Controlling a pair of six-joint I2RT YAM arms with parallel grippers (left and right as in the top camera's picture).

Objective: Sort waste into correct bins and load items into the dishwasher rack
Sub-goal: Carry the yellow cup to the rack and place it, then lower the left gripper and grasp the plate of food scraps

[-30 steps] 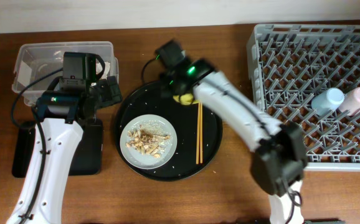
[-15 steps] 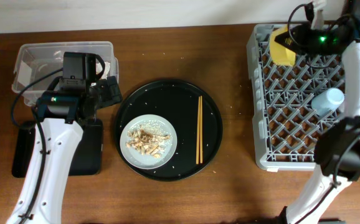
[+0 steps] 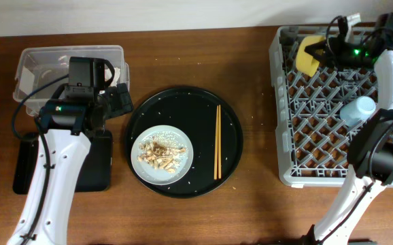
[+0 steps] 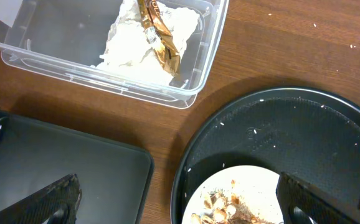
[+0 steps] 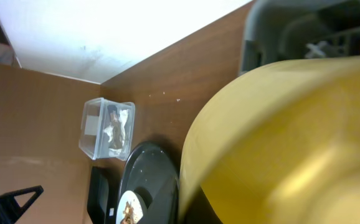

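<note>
My right gripper [image 3: 326, 53] is shut on the yellow bowl [image 3: 309, 56] and holds it on edge over the far left corner of the dishwasher rack [image 3: 285, 136]. The bowl fills the lower right of the right wrist view [image 5: 292, 137]. A light-blue cup [image 3: 357, 109] lies in the rack; the pink cup is hidden behind my right arm. The grey plate [image 3: 183, 160] with tan food scraps [image 3: 159, 153] and the chopsticks [image 3: 217, 141] lie on the round black tray [image 3: 230, 122]. My left gripper [image 4: 180, 208] is open and empty between the clear tub [image 3: 40, 58], which holds the white napkin [image 4: 142, 43], and the plate [image 4: 255, 186].
The shallow black tray [image 3: 94, 170] lies at the front left, under my left arm, and shows in the left wrist view [image 4: 61, 162]. White rice grains are scattered over the round tray. Bare wooden table lies between the round tray and the rack.
My right arm has carried the yellow bowl from the round tray to the rack's far left corner and tilted it there. The left arm has not moved.
</note>
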